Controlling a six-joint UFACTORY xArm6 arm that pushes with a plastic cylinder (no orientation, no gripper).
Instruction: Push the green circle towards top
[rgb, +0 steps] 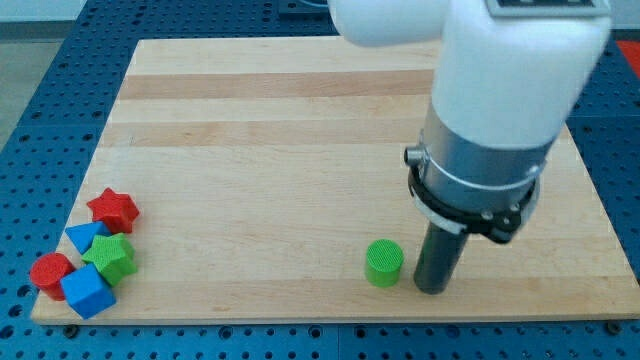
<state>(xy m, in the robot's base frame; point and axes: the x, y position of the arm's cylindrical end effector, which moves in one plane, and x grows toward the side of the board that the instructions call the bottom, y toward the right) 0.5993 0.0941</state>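
Note:
The green circle (384, 263) is a short green cylinder standing on the wooden board (300, 120) near the view's bottom, right of centre. My tip (432, 290) is the lower end of the dark rod, resting on the board just to the right of the green circle, with a narrow gap between them. The white and grey arm body (490, 110) hangs above it and hides part of the board's right side.
A cluster of blocks sits at the board's bottom left corner: a red star (112, 209), a blue triangle (85, 237), a green star (110, 257), a red circle (50, 271) and a blue cube (87, 291). Blue pegboard (40, 100) surrounds the board.

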